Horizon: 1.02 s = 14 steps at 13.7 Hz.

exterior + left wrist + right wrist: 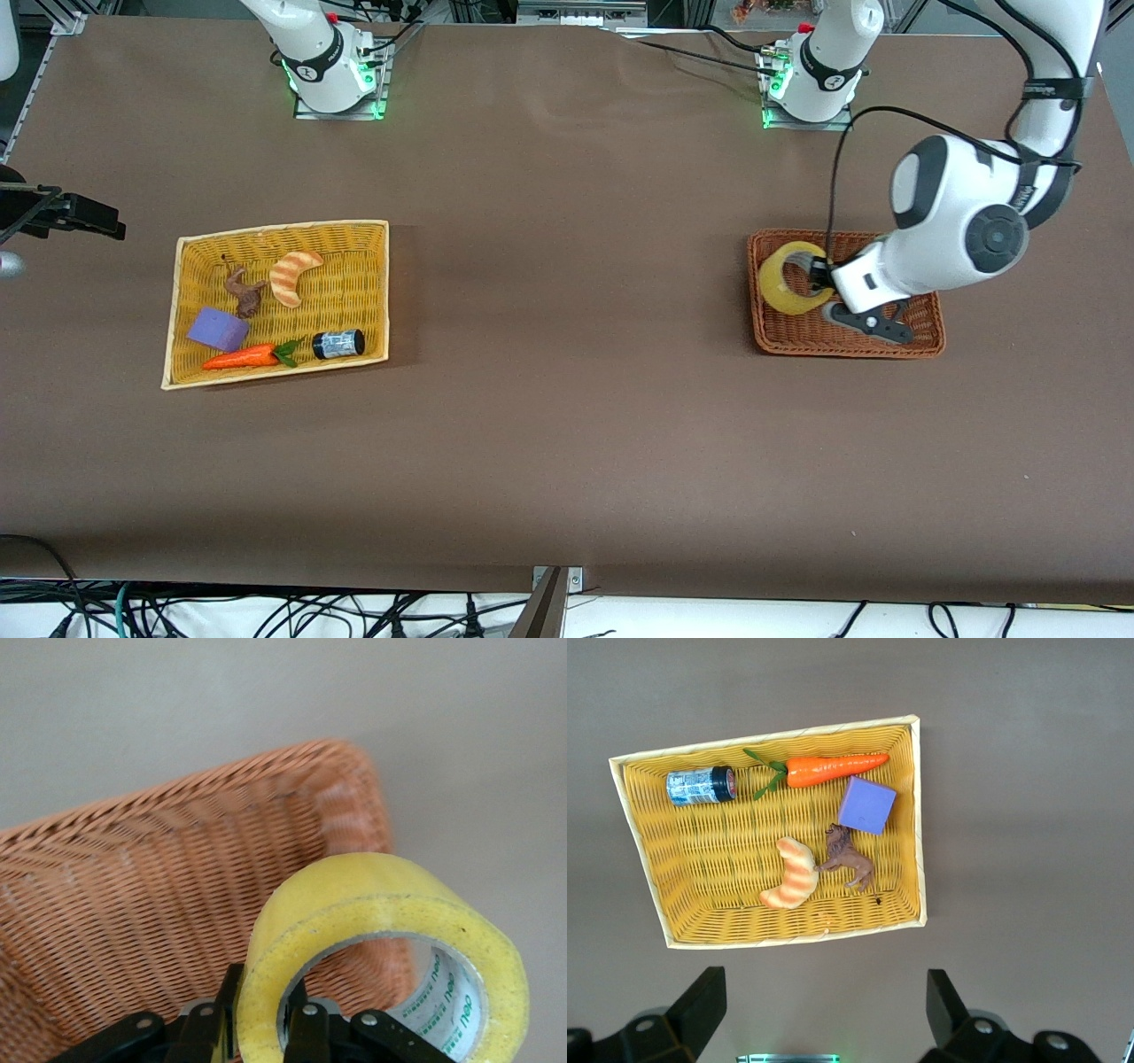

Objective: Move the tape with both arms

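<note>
Step in hand: pickup at the brown basket [926, 341], at the left arm's end of the table. Left gripper [819, 276] at that basket, clamped on the wall of the tape [784, 285], one finger through the core, the other outside. Tape held on edge; contact with the basket floor, or any gap above it, not discernible. In the left wrist view, tape [381, 930] gripped near its lower rim, fingers [306, 1028] closed on the wall, basket [159, 895] weave beneath.

Right gripper [824, 1010] waiting high over the table beside the yellow basket [182, 310], fingers spread wide, nothing held. Yellow basket [917, 815] holding a croissant [294, 276], carrot [239, 357], purple block [217, 329], small can [338, 343] and brown figure [245, 292].

Next move, as judged: open the left gripper, leaving the tape in the brown basket. Calls for a firm hold until then; a narrow grip near the rim may let the roll swing.
</note>
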Motion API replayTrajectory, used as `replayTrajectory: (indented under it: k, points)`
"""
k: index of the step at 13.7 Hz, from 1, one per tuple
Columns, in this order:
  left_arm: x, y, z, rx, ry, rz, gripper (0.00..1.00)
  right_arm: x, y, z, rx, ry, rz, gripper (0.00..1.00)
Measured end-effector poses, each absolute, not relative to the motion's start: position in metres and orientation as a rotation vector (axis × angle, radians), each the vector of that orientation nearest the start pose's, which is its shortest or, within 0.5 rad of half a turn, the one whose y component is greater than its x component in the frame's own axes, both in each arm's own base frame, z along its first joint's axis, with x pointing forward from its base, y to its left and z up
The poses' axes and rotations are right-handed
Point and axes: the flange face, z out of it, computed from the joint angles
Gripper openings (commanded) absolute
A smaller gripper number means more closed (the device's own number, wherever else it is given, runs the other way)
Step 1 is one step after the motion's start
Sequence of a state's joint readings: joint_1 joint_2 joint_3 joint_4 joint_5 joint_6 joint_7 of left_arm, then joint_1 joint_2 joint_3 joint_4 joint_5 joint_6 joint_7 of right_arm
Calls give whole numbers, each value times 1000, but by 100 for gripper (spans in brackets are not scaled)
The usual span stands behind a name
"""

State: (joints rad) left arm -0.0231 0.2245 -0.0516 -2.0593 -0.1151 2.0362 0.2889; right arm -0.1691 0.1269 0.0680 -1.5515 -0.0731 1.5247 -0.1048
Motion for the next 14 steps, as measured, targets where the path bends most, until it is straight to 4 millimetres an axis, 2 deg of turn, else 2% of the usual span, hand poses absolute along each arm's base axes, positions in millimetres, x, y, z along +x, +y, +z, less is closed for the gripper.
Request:
replayTrajectory:
  k: [2, 5, 6, 7, 8, 11, 12, 14]
  points:
    - [548, -27, 279, -3180, 522, 349, 0, 579, -69, 558, -3180, -11, 253, 100]
    - [537, -1, 215, -3158, 554, 260, 0, 579, -68, 558, -3180, -12, 251, 100]
    - [534, 3, 200, -3158, 557, 266, 25, 579, -68, 559, -3180, -12, 250, 100]
    - [535, 3, 196, -3158, 564, 265, 93, 579, -68, 559, -3180, -13, 249, 100]
    - [535, 3, 200, -3157, 566, 261, 100, 579, -68, 559, -3180, -13, 249, 100]
    - [538, 2, 211, -3156, 568, 238, 100, 580, -67, 559, -3180, -14, 249, 100]
    - [540, 2, 227, -3156, 571, 229, 100, 580, -67, 559, -3180, -14, 249, 100]
    - [545, 2, 289, -3151, 577, 142, 100, 580, -67, 559, -3180, -14, 249, 100]
